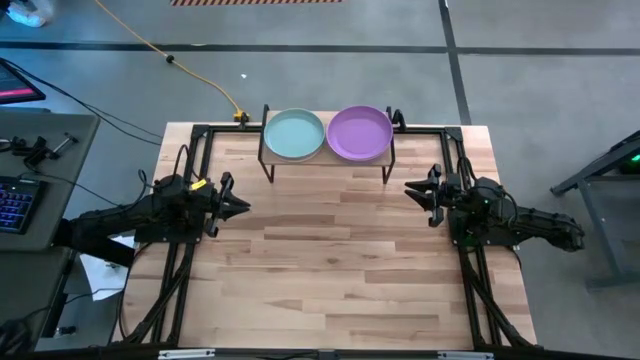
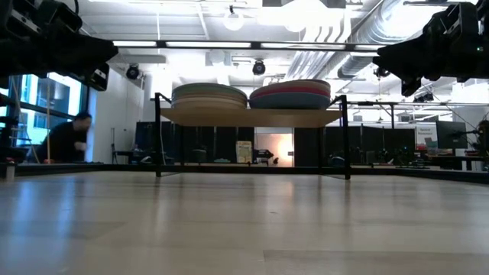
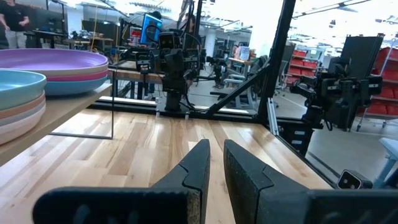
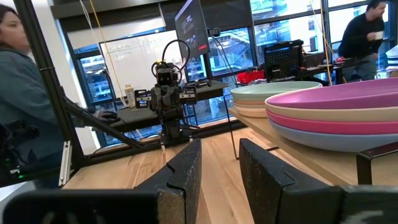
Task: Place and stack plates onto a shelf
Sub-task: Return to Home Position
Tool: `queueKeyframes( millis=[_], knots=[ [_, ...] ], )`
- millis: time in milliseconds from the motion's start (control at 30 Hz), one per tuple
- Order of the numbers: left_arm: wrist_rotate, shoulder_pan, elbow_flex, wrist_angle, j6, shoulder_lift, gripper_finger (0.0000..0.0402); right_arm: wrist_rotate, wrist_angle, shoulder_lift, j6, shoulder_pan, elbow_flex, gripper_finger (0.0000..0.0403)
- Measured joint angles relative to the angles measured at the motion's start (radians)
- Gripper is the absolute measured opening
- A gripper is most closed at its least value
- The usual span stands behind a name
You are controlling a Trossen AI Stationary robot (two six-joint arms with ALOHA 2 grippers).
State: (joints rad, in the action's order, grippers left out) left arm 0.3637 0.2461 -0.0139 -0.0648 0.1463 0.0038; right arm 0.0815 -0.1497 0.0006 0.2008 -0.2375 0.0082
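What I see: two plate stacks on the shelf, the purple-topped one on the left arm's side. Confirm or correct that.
No. The high view shows the purple-topped stack on the right arm's side; the teal-topped stack is on the left. Both stand on the shelf.

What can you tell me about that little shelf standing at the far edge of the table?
The shelf is a small rectangular board of light wood raised on thin black metal legs. It stands level at the middle of the table's far edge. Two stacks of plates sit side by side on it and nearly cover its top. The stack on the left arm's side is topped by a teal plate, the other by a purple plate. Nothing else touches it.
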Motion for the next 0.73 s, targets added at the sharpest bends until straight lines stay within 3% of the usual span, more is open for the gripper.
queueKeyframes(
  millis=[733],
  knots=[
    [0.0,0.0,0.0,0.0,0.0,0.0,0.0035,0.0,0.0,0.0,0.0,0.0,0.0,0.0094]
  ],
)
